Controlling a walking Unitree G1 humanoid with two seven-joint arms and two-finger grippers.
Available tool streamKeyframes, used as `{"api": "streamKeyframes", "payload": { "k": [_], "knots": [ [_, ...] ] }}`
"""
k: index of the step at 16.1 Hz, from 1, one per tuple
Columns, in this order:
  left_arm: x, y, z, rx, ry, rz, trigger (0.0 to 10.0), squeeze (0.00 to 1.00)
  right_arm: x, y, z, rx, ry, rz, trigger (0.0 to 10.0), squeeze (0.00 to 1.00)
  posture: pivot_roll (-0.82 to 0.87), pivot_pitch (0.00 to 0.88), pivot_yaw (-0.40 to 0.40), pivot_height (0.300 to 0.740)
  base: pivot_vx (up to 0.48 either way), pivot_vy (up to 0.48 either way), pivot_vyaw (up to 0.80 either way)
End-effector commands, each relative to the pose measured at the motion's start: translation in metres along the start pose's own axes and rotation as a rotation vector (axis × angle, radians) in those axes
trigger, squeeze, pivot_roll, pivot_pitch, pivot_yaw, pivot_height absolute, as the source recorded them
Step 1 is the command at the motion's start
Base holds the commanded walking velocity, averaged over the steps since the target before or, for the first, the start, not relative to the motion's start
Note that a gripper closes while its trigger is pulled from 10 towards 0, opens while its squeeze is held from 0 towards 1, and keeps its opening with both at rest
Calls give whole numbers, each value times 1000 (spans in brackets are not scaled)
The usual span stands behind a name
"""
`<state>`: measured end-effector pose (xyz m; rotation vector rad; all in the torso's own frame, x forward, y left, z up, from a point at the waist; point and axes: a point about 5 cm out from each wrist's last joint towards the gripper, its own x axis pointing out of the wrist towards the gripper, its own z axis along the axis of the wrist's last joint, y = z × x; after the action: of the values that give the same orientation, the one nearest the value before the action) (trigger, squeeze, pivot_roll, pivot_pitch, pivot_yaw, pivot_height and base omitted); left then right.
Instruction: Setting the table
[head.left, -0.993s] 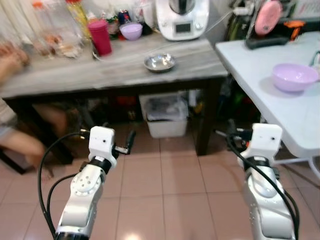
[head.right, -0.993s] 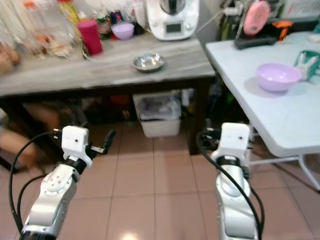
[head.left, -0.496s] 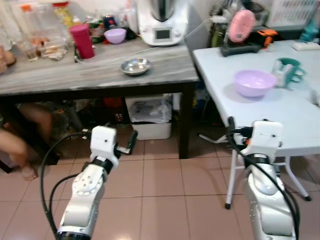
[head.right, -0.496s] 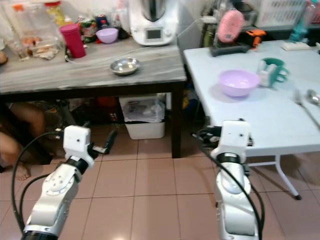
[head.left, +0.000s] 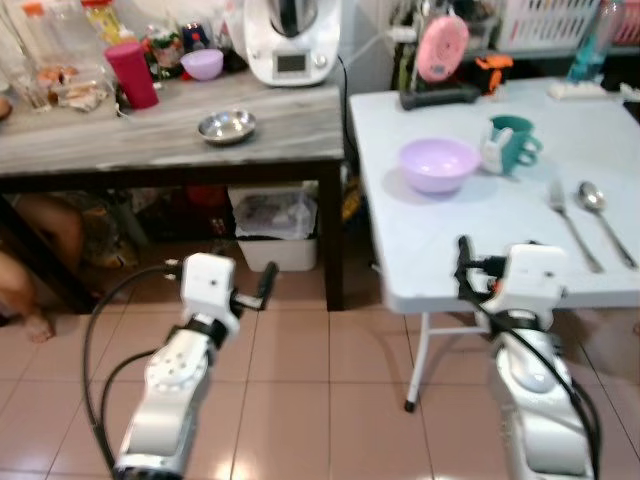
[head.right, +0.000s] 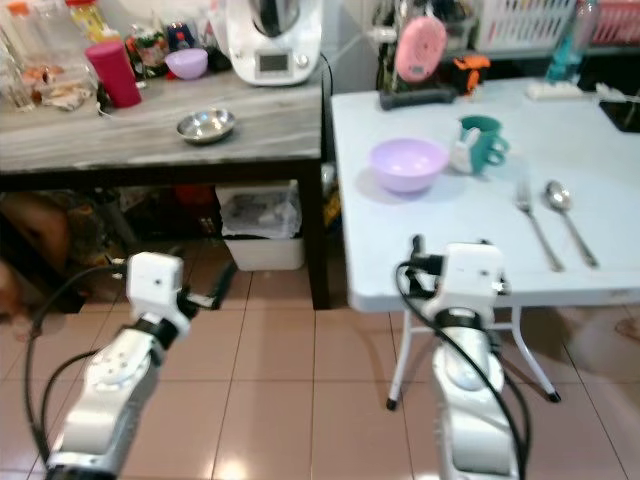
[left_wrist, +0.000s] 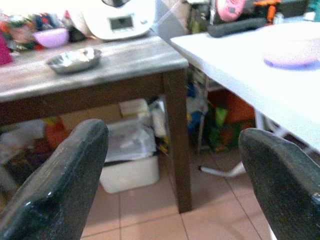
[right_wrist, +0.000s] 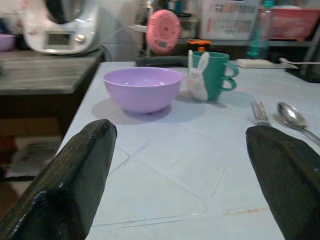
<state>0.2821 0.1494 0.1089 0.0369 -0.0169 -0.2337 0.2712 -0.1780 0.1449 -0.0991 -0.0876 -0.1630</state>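
Standing on the white folding table (head.left: 440, 245), a lilac bowl (head.left: 438, 164) sits near the side closest to the wooden table, with a teal mug (head.left: 515, 143) bearing a white rabbit figure just beside it, and a fork (head.left: 571, 222) and spoon (head.left: 603, 206) lying side by side farther to the robot's right. Behind the bowl, a pink round device (head.left: 443, 47) rests on a black stand, and a white basket (head.left: 545, 22) stands at the back of the table. The right gripper (right_wrist: 182, 175) hovers at the near edge of this table, a little above its top, its two black fingers (right_wrist: 75, 175) spread wide and holding nothing, with the bowl and mug ahead between them. The left gripper (left_wrist: 175, 170) hangs lower over the tiled floor (head.left: 300, 400), in front of the dark-legged wooden table (head.left: 150, 135), its fingers (left_wrist: 60, 180) likewise spread apart and empty. On that wooden table lie a small steel dish (head.left: 226, 126), a red cup (head.left: 131, 74), a small lilac bowl (head.left: 202, 63), a white kitchen machine (head.left: 288, 40) and some clear containers (head.left: 60, 70). A white bin (head.left: 268, 225) sits under the wooden table. At the far left, a person's leg (head.left: 40, 250) shows beneath the wooden table.
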Motion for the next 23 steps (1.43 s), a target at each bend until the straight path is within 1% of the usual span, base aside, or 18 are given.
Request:
{"api": "streamKeyframes", "payload": {
  "k": [1,3,5,8,14,21,22,23],
  "knots": [
    [1,0,4,-6,-18,-2,10000,0,1,-1,5,1,-18,-1,10000,0,-213,34,106,740,0,0,0],
    [1,0,6,-7,-23,-9,10000,0,1,-1,5,1,-18,-3,10000,0,-213,35,109,740,0,0,0],
    [2,-2,8,-23,-28,-52,10000,0,0,-1,6,-6,-24,-2,10000,0,-218,33,111,740,0,0,0],
    [2,-6,10,-40,-38,-88,10000,0,1,-1,6,-21,-28,3,10000,0,-220,33,110,740,0,0,0],
    [2,-9,9,-59,-39,-111,10000,0,2,0,7,-24,-31,6,10000,0,-221,29,111,740,281,0,0],
    [2,-11,9,-72,-37,-127,10000,0,1,-1,6,-16,-28,4,10000,0,-225,34,113,740,353,0,0],
    [2,-12,9,-73,-36,-130,10000,0,0,-3,7,-31,-30,-8,10000,0,-226,33,113,740,341,0,0],
    [2,-12,9,-73,-35,-132,10000,0,1,-2,6,-14,-19,-1,10000,0,-227,33,113,740,334,0,0]
  ]
}}
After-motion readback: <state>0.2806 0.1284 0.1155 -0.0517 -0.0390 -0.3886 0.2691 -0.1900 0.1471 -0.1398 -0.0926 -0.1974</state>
